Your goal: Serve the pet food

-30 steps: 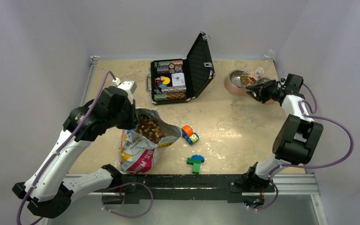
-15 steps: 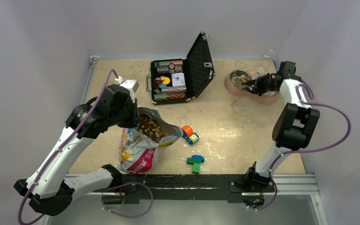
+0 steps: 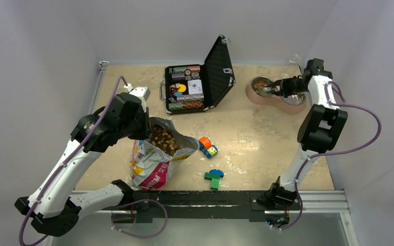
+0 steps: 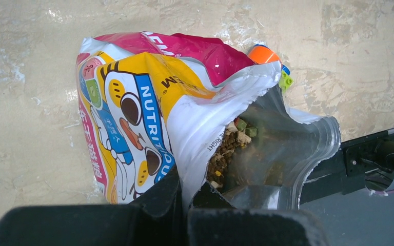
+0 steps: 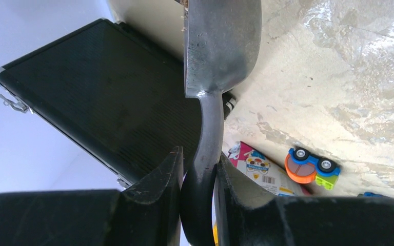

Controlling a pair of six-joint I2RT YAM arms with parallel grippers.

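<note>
The pet food (image 3: 163, 141) is a loose heap of small rounded pellets in brown and tan, and most of it sits inside a glossy printed bag (image 3: 151, 173) on the left half of the table (image 3: 256, 138). The bag is crinkled plastic, yellow, pink and white outside and silvery inside. Its long axis runs from its base near the front edge up to a wide mouth that gapes toward the overhead camera. The kibble itself has no direction of its own and fills the pouch to just below the rim.

In the left wrist view, the left gripper (image 4: 184, 200) is clamped tight on the white edge of the mouth, one black finger on each side of the film, with kibble (image 4: 224, 154) just past them.

At the far right stands a pink feeder (image 3: 282, 106) with two round steel bowls, and brown bits show in the left one. The right gripper (image 5: 199, 171) is closed around the dark curved handle of a metal scoop (image 5: 220, 46). Its flat grey blade points away from the fingers and hangs over the left bowl.

A black ribbed case (image 3: 218, 66) stands open at the far middle. A toy car (image 3: 208, 147) and some blocks (image 3: 214, 177) lie beside the bag.
</note>
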